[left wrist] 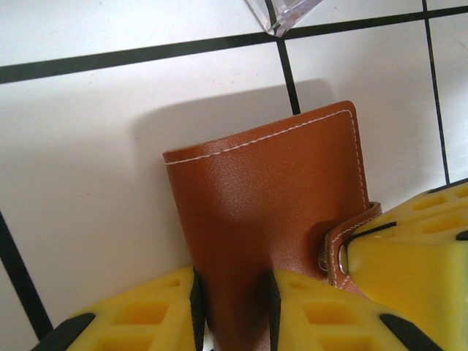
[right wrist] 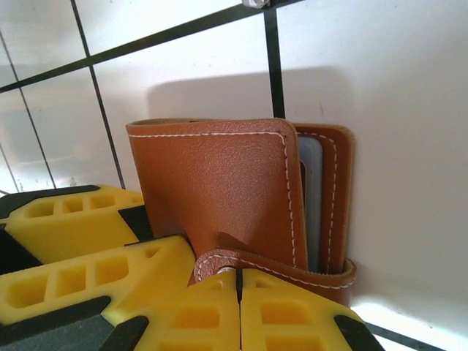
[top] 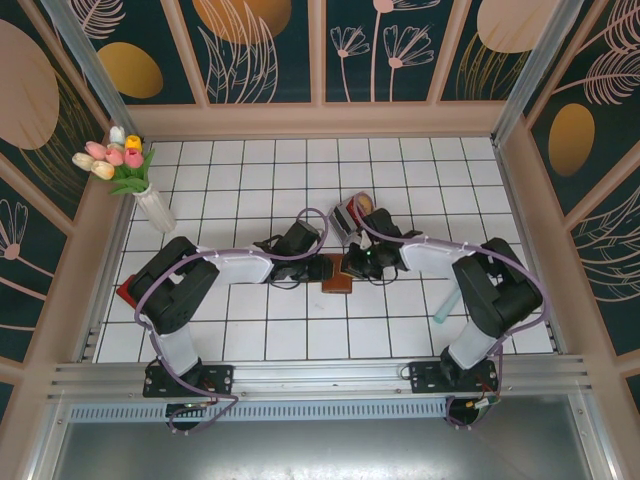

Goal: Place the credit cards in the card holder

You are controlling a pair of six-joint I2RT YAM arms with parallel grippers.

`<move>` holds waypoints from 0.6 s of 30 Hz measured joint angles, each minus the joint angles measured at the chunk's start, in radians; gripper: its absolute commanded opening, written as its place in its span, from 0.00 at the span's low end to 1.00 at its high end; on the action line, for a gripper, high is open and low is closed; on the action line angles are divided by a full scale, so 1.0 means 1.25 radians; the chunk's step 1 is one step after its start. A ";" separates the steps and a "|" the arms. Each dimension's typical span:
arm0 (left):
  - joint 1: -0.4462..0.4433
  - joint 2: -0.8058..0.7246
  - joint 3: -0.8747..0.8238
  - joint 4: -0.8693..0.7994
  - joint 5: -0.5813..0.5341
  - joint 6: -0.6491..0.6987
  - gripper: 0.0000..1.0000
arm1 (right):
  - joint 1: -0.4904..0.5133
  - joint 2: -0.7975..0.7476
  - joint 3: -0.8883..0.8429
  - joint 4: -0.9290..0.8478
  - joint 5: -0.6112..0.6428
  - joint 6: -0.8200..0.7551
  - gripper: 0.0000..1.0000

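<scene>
The card holder (top: pixel 337 279), a brown leather wallet with white stitching, lies folded shut on the white tiles between both arms. My left gripper (left wrist: pixel 234 296) is shut on it, a yellow finger pressed against each side of the leather (left wrist: pixel 270 197). My right gripper (right wrist: pixel 238 281) is shut, its fingertips pressed together against the strap tab with the snap (right wrist: pixel 219 262) that wraps the wallet (right wrist: pixel 212 186). A thin pale grey edge (right wrist: pixel 313 197) shows between the two flaps. Credit cards (top: pixel 353 211), red and orange, sit in a clear tray just behind the grippers.
A corner of the clear tray (left wrist: pixel 285 13) lies just beyond the wallet. A white vase of tulips (top: pixel 150 205) stands at the left wall. A dark red flat item (top: pixel 128 292) lies at the left edge, and a teal stick (top: pixel 447 305) lies near the right arm.
</scene>
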 measured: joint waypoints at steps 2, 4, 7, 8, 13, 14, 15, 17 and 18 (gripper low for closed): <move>0.001 0.000 -0.003 0.005 0.002 0.000 0.28 | 0.007 0.015 0.028 -0.035 0.011 -0.004 0.07; 0.002 0.000 -0.005 0.009 0.003 0.000 0.27 | 0.016 0.031 0.060 -0.075 0.027 -0.013 0.06; 0.004 -0.001 -0.009 0.015 0.007 -0.002 0.25 | 0.033 0.063 0.118 -0.145 0.057 -0.021 0.05; 0.005 -0.001 -0.011 0.018 0.008 -0.002 0.25 | 0.037 0.072 0.136 -0.167 0.066 -0.022 0.05; 0.006 -0.007 -0.028 0.043 0.009 -0.003 0.22 | 0.055 0.116 0.210 -0.262 0.109 -0.034 0.04; 0.006 -0.008 -0.031 0.048 0.009 -0.003 0.22 | 0.060 0.125 0.226 -0.282 0.120 -0.035 0.04; 0.006 -0.009 -0.034 0.052 0.009 -0.003 0.22 | 0.066 0.133 0.239 -0.299 0.133 -0.036 0.04; 0.007 -0.010 -0.038 0.060 0.010 -0.005 0.22 | 0.077 0.144 0.262 -0.327 0.157 -0.036 0.05; 0.007 -0.012 -0.042 0.064 0.009 -0.006 0.22 | 0.082 0.145 0.271 -0.337 0.169 -0.036 0.06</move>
